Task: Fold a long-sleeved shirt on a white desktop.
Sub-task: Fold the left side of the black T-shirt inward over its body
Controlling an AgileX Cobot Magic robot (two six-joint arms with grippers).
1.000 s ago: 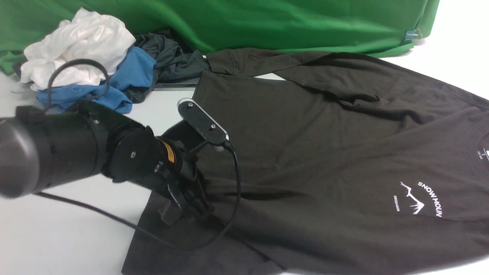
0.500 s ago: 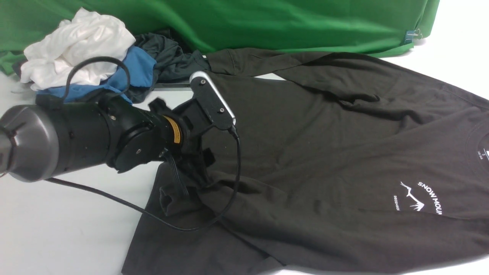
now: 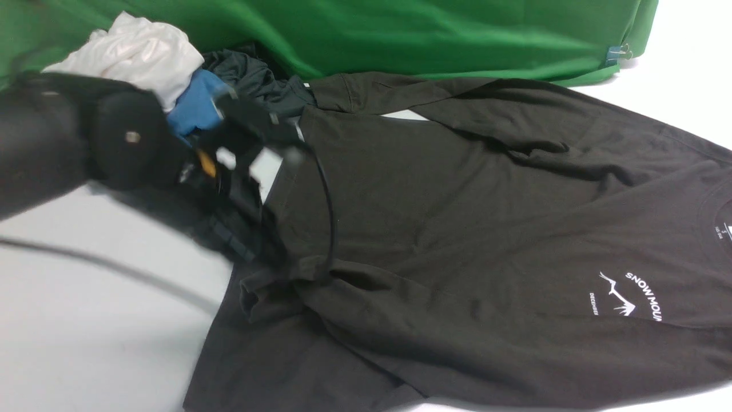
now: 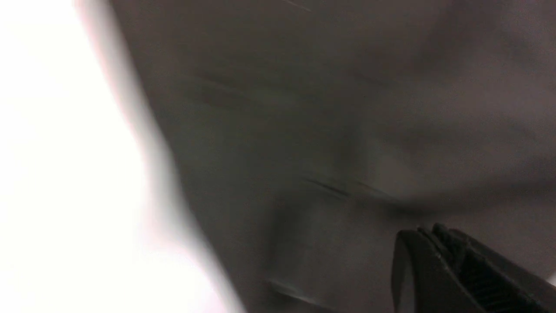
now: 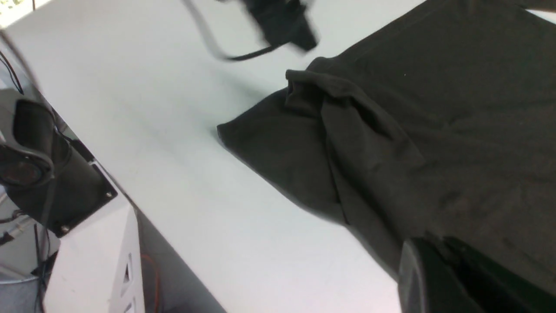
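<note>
Spread chest-up over the white tabletop [image 3: 86,343]: the long-sleeved shirt [image 3: 457,229], dark brownish-black, with the white "SNOW MOUNTAIN" logo [image 3: 629,294] and small neck label [image 3: 725,229] at its right end. One sleeve folded across the shirt's body, its cuff [image 3: 251,292] bunched at the hem edge; the other sleeve laid along the shirt's far side. Just beyond the shirt, the green cloth [image 3: 400,34]. Off the shirt's far hem corner, a heap of three: white garment [image 3: 137,51], blue garment [image 3: 197,103] and dark grey garment [image 3: 251,80], the grey one touching the far sleeve. Blurred over the shirt's hem edge, just beside the bunched cuff, the left gripper [image 3: 246,252]; jaws closed, tips together above dark cloth in the left wrist view. Above the shirt's near edge, the right gripper [image 5: 434,248], jaws closed; cannot tell whether any cloth is pinched.
</note>
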